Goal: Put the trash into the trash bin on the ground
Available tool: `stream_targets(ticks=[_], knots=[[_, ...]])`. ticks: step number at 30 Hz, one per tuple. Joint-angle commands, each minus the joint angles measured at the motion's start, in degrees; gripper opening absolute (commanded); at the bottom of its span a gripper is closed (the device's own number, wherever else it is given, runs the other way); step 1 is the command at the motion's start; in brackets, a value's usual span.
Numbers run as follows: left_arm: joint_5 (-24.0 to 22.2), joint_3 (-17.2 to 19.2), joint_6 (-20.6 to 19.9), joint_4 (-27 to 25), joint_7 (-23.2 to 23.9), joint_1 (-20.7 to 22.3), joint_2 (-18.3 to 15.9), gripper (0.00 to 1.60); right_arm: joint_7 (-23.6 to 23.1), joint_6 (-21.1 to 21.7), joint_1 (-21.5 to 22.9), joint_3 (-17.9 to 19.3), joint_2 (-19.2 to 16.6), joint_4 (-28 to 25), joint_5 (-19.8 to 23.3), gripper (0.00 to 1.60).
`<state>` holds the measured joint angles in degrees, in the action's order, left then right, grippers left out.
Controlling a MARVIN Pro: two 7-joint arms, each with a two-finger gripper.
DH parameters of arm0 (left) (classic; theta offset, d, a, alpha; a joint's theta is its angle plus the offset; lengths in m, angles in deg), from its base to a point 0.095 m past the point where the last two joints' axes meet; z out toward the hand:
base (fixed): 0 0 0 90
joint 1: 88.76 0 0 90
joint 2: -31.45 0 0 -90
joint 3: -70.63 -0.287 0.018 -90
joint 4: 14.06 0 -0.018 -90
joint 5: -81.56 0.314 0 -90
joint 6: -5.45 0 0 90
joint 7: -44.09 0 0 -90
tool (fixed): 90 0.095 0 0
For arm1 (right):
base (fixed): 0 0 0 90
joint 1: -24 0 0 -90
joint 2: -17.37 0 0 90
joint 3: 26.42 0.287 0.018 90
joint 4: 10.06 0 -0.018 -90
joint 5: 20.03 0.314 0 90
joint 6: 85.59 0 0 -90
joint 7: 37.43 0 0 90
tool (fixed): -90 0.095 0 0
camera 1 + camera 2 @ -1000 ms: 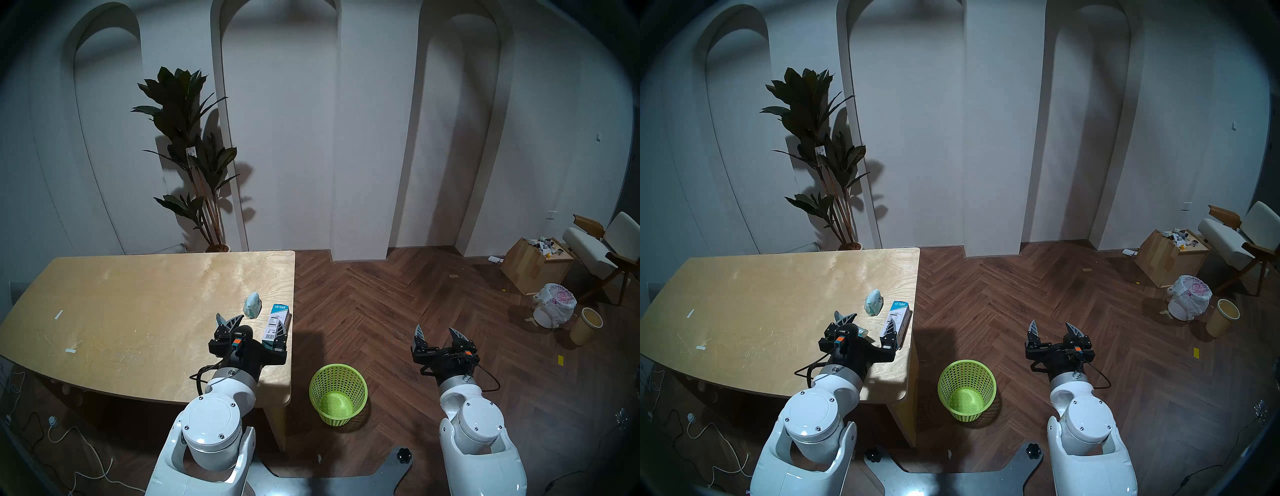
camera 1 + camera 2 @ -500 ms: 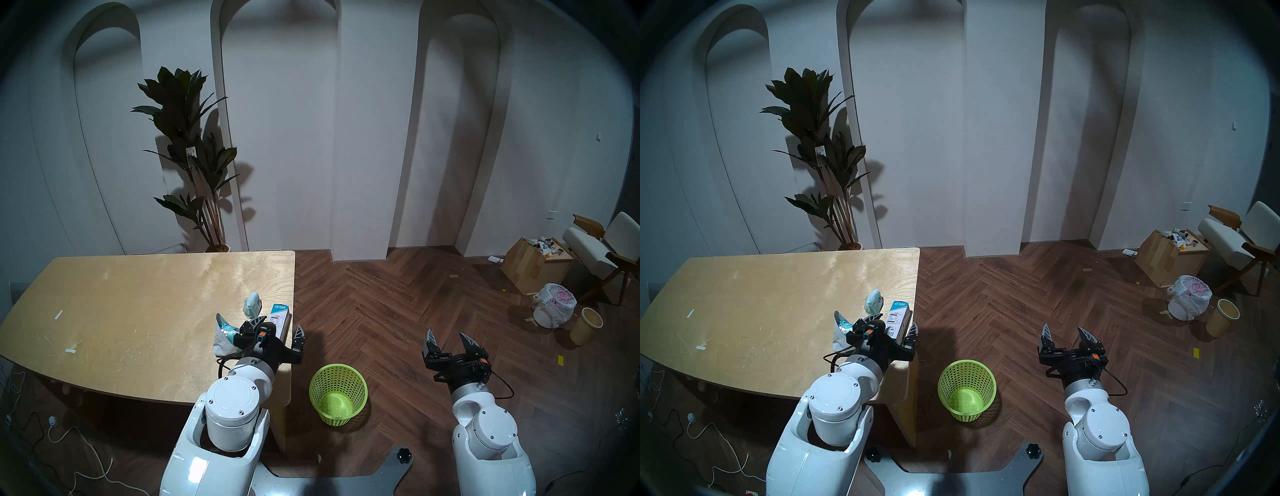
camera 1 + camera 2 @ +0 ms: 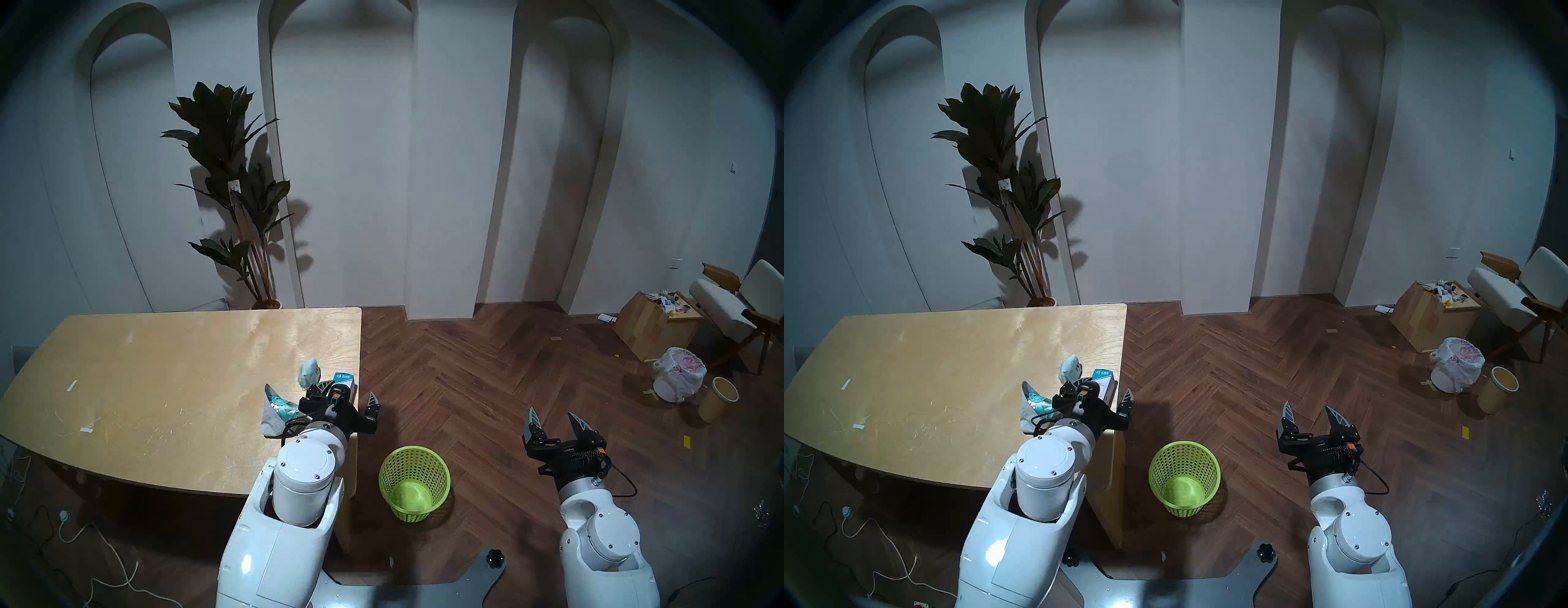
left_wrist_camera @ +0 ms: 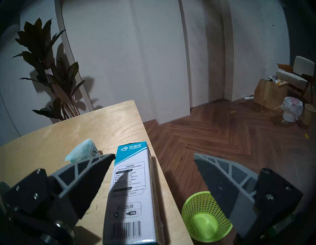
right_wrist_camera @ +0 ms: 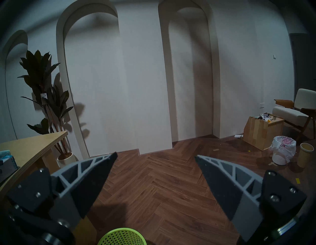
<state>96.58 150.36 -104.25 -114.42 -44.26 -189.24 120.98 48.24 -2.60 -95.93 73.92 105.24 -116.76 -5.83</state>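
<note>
- Two white robot arms reach over a wooden table [image 3: 169, 382] at the left and a herringbone wood floor at the right; the room is dim.
- The left gripper [image 3: 348, 395] has slid from over the crumpled bag toward the table's right edge within the last second; its claw is spread wide and empty, one finger on each side of the white oblong carton [image 4: 130, 188], the outer finger hanging past the table edge.
- That shift uncovers the wrinkly silver-white bag [image 3: 275, 414], now plain to see at the arm's left; the pale mint packet [image 3: 309, 373] lies just left of the carton's far end; all three pieces of trash sit on the table.
- The lime-green mesh bin [image 3: 413, 482] stands on the floor just beside the table's near right corner, empty.
- The right gripper [image 3: 555, 418] hovers over bare floor, well apart from the trash, claw spread and holding nothing.
- Judgement: the carton looks like the first pick; nothing is binned yet, so the task is at its start.
</note>
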Motion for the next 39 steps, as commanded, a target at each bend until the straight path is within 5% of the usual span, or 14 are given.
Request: stream_targets(ticks=[1, 16, 39], knots=[[2.13, -0.98, -1.03, 1.94, -4.08, 5.19, 0.71, 1.60, -0.78, -1.87, -0.01, 0.30, 0.50, -1.68, 1.41, 1.60], [-0.09, -1.45, -6.53, 4.94, -10.37, 7.57, 1.22, 1.60, -1.04, -1.63, 0.27, 0.65, 1.22, -2.61, 2.52, 1.60], [-2.87, -1.93, -10.91, 8.10, -10.37, 8.96, 1.42, 1.52, 1.09, 0.66, 0.78, 0.53, 1.49, -3.18, 2.47, 1.60]])
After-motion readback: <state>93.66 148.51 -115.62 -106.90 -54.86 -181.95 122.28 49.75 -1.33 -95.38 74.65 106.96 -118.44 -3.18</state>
